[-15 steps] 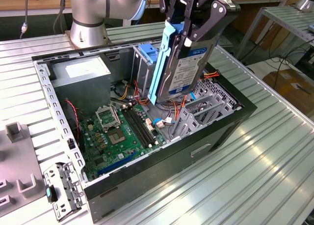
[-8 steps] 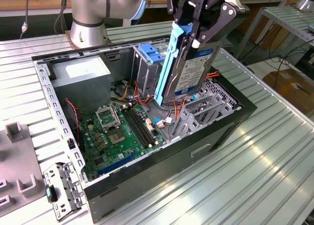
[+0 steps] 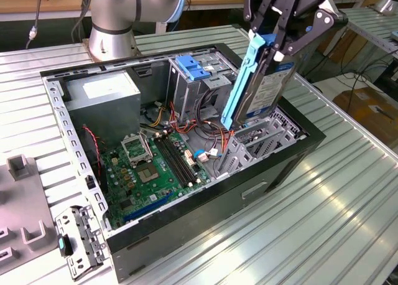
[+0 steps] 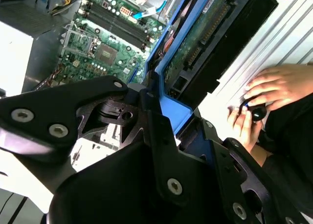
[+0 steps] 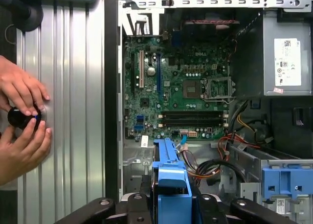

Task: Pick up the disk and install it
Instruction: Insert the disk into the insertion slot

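My gripper (image 3: pixel 281 43) is shut on the disk (image 3: pixel 264 79), a grey drive in a bright blue carrier frame. I hold it on edge, tilted, with its lower end just above the metal drive bay (image 3: pixel 255 142) at the exterior view's right side of the open computer case (image 3: pixel 186 235). In the second wrist view the disk (image 4: pixel 203 35) shows its green circuit side, and the black fingers (image 4: pixel 161 136) clamp its blue end. The first wrist view shows the disk's blue frame (image 5: pixel 171 177) rising from between the fingers, over the case's cables.
Inside the case lie the green motherboard (image 3: pixel 155 167), a grey power supply (image 3: pixel 102 98) and a tall metal cage with a light-blue latch (image 3: pixel 191 68). A loose metal bracket (image 3: pixel 78 238) lies on the ribbed table. A person's hands (image 5: pixel 19 116) hold a black knob beside the case.
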`<state>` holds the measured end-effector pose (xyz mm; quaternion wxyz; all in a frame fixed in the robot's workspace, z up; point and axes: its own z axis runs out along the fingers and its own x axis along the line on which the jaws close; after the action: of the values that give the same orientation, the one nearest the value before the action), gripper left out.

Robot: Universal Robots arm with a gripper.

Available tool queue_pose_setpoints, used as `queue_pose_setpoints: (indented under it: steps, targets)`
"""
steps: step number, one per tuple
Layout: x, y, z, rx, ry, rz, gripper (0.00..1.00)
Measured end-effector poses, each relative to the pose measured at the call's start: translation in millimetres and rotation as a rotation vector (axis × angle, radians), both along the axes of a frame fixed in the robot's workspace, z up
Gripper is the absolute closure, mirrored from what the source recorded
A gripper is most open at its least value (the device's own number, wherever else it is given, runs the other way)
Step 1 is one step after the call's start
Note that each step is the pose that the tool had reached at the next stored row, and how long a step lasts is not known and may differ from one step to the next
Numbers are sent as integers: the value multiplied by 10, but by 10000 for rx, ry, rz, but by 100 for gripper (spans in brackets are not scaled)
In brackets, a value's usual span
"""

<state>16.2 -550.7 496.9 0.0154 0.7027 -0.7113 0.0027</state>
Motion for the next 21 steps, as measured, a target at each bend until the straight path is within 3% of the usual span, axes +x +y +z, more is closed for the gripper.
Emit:
queue_pose_setpoints:
  steps: [7, 9, 12, 21]
  targets:
    - [316, -23, -152, -3, 0, 0, 63]
    - [369, -23, -191, -4, 1, 1, 63]
    - [388, -23, -247, -2, 0, 0, 63]
    - [388, -23, -253, -3, 0, 0, 63]
